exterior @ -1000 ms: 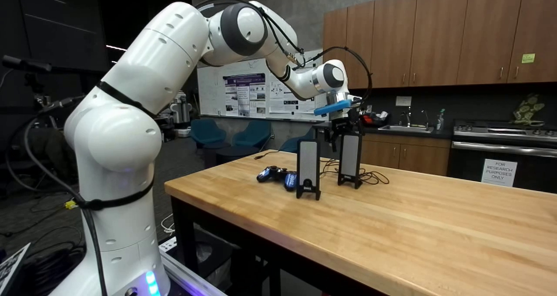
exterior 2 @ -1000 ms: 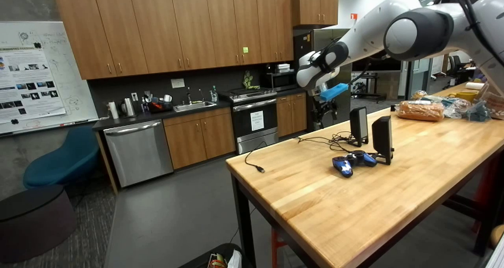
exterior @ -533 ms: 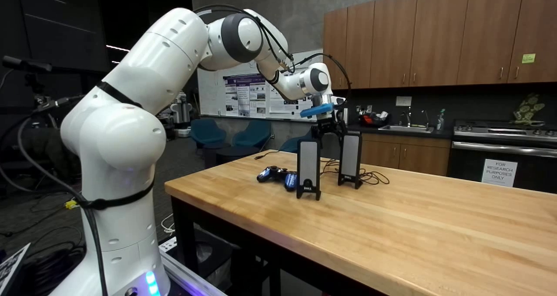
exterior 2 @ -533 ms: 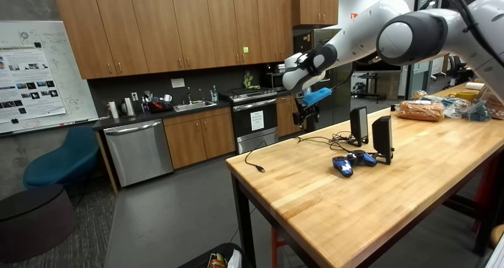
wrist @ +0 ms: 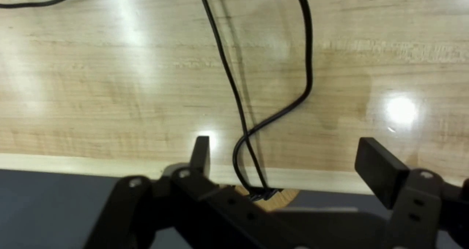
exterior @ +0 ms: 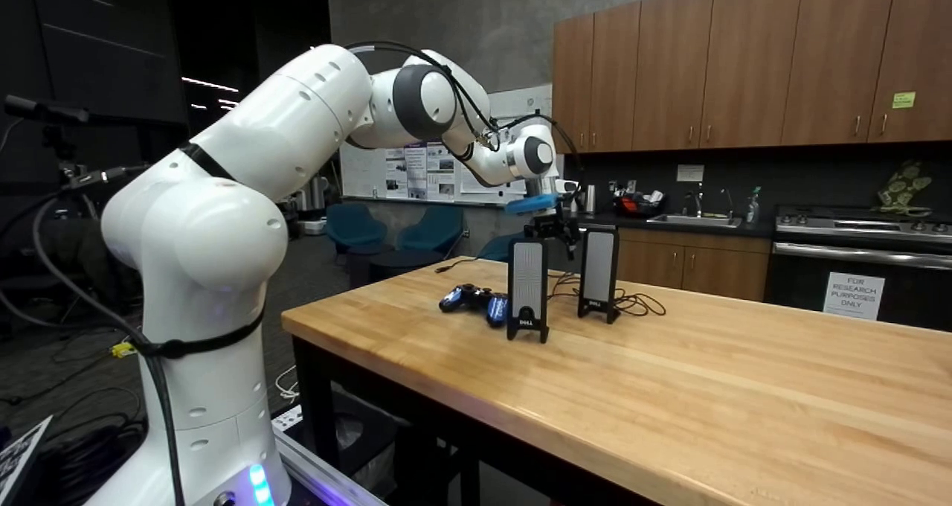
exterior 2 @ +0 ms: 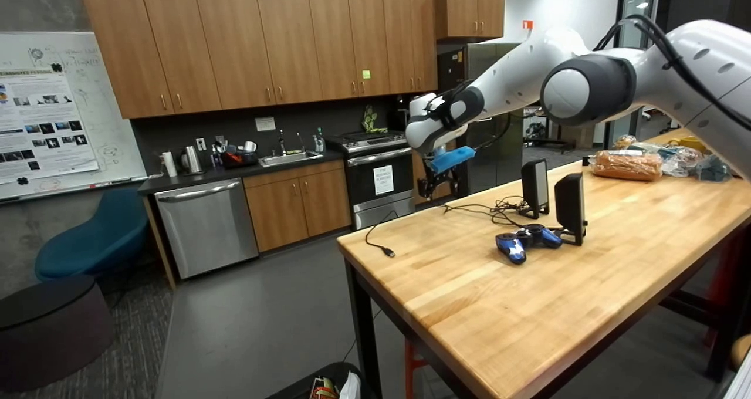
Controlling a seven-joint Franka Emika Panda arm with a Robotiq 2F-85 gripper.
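Observation:
My gripper (wrist: 285,150) is open and empty in the wrist view, its two black fingers wide apart. It is above the back edge of the wooden table (wrist: 110,95). Black cables (wrist: 309,58) cross between the fingers, apart from them, and run over the table edge. In the exterior views the gripper (exterior: 554,238) (exterior 2: 439,191) hangs above the far side of the table. Two Dell speakers (exterior: 527,283) (exterior: 599,271) stand upright; they also show from behind in an exterior view (exterior 2: 569,205) (exterior 2: 534,185). A blue and black game controller (exterior: 467,298) (exterior 2: 531,237) lies beside the nearer speaker.
Tangled speaker cables (exterior 2: 499,211) lie beside the speakers, and a cable with a USB plug (exterior 2: 387,251) lies near the table corner. Bagged items (exterior 2: 628,164) sit at the table's far end. A counter with a sink (exterior 2: 290,158) and a stove (exterior 2: 375,144) stand behind.
The gripper has moved leftward in both exterior views, away from the farther speaker, and has come lower. The speakers, controller and cables on the table have not moved.

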